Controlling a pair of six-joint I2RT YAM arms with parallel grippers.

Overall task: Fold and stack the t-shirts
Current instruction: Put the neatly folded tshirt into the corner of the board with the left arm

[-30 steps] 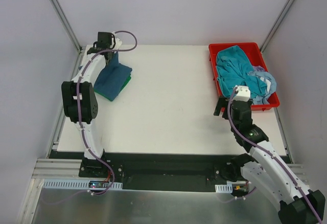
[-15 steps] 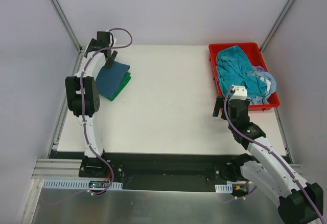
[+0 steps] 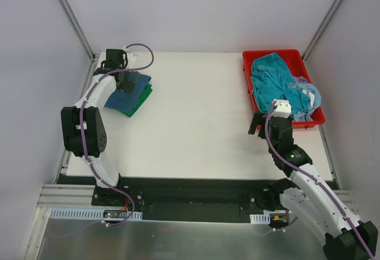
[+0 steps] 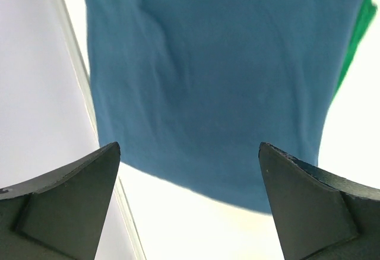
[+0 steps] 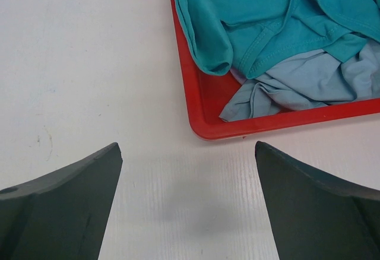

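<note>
Blue t-shirt [image 4: 225, 82] | ahead of parted left jaws; green t-shirt [image 4: 360, 28] beneath

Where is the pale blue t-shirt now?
In the top view, the pale blue t-shirt lies in the red tray at the far right of the table, beside the teal t-shirt.
</note>
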